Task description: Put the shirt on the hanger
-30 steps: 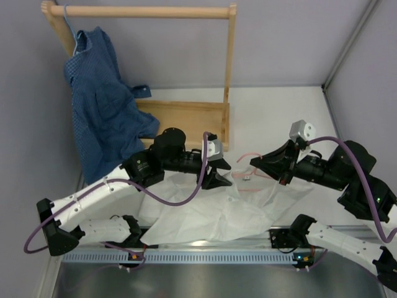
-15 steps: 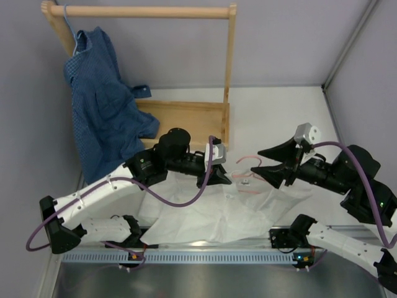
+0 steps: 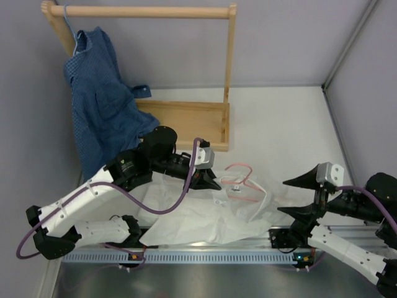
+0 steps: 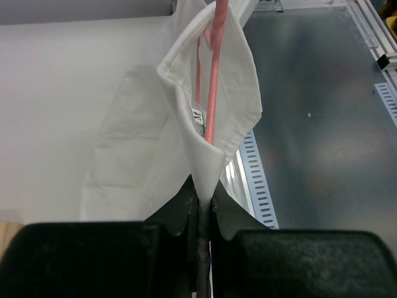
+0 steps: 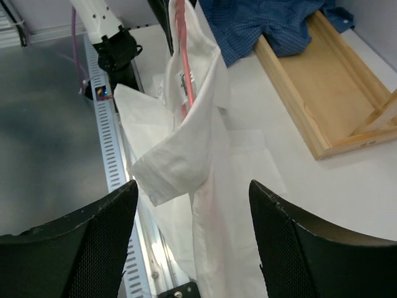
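The white shirt (image 3: 198, 220) lies crumpled on the table in front of the arms, with its collar lifted. The pink hanger (image 3: 242, 184) sits in the collar opening, hook end toward the back. My left gripper (image 3: 213, 180) is shut on the collar's edge. In the left wrist view the white fabric (image 4: 208, 158) is pinched between the jaws and the hanger wire (image 4: 211, 93) runs down inside the collar. My right gripper (image 3: 283, 197) stands open to the right of the shirt, touching nothing. Its view shows the shirt (image 5: 205, 124) and hanger (image 5: 182, 37) beyond the spread fingers (image 5: 93, 242).
A wooden clothes rack (image 3: 142, 11) stands at the back left with a blue checked shirt (image 3: 102, 105) hanging from it over its tray base (image 3: 186, 121). A slotted metal rail (image 3: 186, 256) runs along the near edge. Grey walls close in the left and right sides.
The right gripper opened, let go of the hanger and drew back to the right and nearer. The left gripper closed on the shirt collar and shifted slightly left.
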Robot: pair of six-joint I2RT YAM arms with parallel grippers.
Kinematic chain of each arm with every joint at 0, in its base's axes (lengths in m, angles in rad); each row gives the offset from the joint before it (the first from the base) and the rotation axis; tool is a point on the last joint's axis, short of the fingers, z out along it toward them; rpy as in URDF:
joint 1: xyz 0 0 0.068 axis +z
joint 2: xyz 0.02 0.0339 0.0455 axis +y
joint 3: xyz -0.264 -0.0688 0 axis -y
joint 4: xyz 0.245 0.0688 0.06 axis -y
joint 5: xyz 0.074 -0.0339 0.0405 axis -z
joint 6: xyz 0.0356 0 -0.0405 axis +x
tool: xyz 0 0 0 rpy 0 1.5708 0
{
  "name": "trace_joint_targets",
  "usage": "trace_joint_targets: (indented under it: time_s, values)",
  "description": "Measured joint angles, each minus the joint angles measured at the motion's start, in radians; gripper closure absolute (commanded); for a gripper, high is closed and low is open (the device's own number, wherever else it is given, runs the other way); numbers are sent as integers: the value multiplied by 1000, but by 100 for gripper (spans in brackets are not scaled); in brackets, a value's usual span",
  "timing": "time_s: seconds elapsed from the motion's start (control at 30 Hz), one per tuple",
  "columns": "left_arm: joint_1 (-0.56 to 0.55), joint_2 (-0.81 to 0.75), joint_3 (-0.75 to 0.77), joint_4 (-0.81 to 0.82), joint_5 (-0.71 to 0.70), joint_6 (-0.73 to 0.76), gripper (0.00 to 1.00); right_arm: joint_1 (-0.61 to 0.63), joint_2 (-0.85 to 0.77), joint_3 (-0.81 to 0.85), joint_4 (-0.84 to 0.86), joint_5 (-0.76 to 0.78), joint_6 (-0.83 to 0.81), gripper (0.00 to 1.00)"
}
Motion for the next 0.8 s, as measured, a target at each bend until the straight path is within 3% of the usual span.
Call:
trace_joint_targets:
  time_s: [0.23,0.33,0.37,0.4,0.53,0.63,0.8]
  values:
    - [0,-15,33,-24,27,-32,100,0,43,-38,-31,-113,-23,41]
    - [0,-15,39,-28,12,-54,100,0,105,-50,-23,-162,-35,58]
    - [0,-15,39,-28,5,-59,100,0,127,-50,-21,-174,-42,69]
    - [0,-15,39,-31,-1,-61,100,0,145,-50,-18,-182,-50,72]
    - [0,-15,43,-57,-19,-64,100,0,184,-50,-15,-187,-60,72]
    - [0,-14,57,-76,-25,-64,100,0,199,-50,-14,-187,-63,61]
    - [0,-13,85,-82,-28,-64,100,0,229,-50,-14,-197,-69,65]
